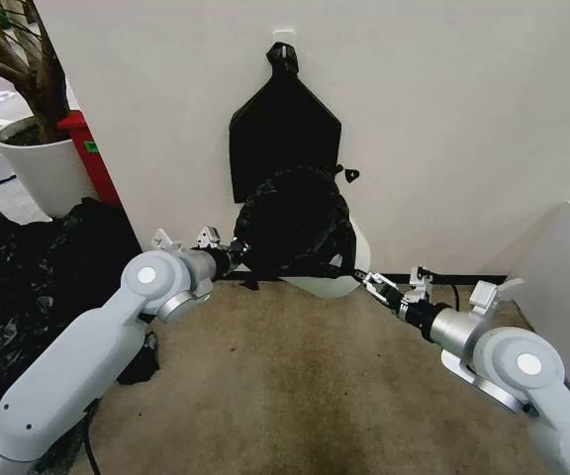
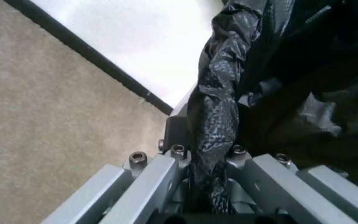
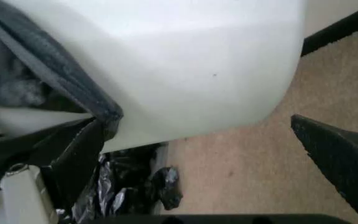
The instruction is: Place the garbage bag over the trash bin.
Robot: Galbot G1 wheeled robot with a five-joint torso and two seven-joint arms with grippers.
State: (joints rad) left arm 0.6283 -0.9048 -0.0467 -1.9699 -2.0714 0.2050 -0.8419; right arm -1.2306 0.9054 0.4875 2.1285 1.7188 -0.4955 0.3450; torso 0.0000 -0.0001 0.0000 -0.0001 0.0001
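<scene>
The head view looks forward and down at the wall; the trash bin [image 1: 336, 284] sits at 12 o'clock. Both wrist views press close: left on the garbage bag [image 2: 219, 116], right under the bin.

My left arm reaches forward, elbow bent; left gripper [image 1: 234, 249] clamped, a fold of the garbage bag [image 2: 219, 126] pinched between its fingers. My right arm extends forward and inward; right gripper [image 1: 372, 284] spread wide.

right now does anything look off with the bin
No: the bin is upright against the wall, mouth up, the bag stretched over it. The left pincer is shut on the bag; the right pincer is open.
</scene>
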